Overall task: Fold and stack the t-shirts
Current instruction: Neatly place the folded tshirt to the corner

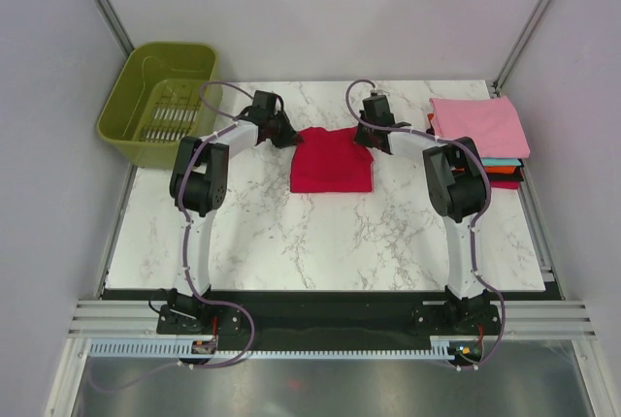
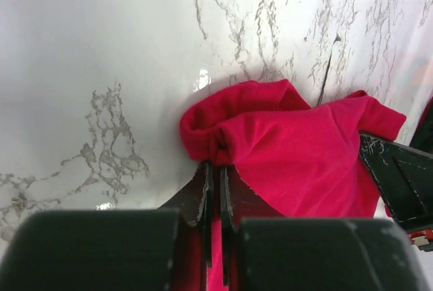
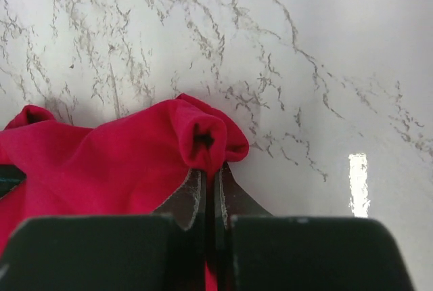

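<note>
A crimson red t-shirt (image 1: 331, 161) lies partly folded on the marble table, mid-back. My left gripper (image 1: 287, 132) is shut on its far left corner; the left wrist view shows the cloth (image 2: 291, 149) bunched between the jaws of that gripper (image 2: 218, 169). My right gripper (image 1: 374, 138) is shut on the far right corner; the right wrist view shows the cloth (image 3: 115, 155) pinched in that gripper (image 3: 210, 172). A stack of folded t-shirts sits at the right edge, pink (image 1: 479, 126) on top, teal (image 1: 503, 161), black and red edges under it.
An olive-green plastic basket (image 1: 160, 102) stands at the back left, off the table corner. The table (image 1: 320, 242) has a bare marble front half. The right gripper's finger (image 2: 399, 176) shows at the right edge of the left wrist view.
</note>
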`<state>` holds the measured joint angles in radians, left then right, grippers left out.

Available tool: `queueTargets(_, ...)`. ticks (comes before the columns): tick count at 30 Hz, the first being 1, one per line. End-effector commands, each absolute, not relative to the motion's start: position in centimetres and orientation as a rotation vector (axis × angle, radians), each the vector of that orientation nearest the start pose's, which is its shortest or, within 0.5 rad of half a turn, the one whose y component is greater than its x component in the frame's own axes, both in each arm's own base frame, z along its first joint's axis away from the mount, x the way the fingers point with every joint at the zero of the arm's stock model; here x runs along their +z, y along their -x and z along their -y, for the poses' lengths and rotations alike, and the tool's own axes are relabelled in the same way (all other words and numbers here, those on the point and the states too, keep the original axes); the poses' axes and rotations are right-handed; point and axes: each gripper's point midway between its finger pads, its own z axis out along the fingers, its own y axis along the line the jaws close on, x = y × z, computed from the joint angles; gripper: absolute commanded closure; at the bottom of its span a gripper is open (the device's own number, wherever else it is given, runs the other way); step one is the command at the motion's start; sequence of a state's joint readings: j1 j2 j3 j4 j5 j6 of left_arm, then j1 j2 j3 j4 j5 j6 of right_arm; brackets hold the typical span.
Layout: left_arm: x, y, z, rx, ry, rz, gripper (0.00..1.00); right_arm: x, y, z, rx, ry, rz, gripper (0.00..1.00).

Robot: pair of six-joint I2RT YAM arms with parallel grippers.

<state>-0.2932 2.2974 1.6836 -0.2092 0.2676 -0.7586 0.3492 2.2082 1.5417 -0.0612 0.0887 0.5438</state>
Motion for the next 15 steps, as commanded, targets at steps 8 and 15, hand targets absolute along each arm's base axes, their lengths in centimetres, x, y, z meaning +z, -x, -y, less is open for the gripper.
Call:
queueTargets(8, 3.1, -49.8, 24.5, -0.751, 0.366, -2.517, 0.98, 6.4, -51.4, -20.5, 0.379, -0.232, -2.271, 1.00)
queueTargets(15, 7.7, -47.9, 25.7, -0.761, 0.298, -2.420, 0.98, 11.6, -49.9, -18.7, 0.367, -0.264, -2.159, 1.00)
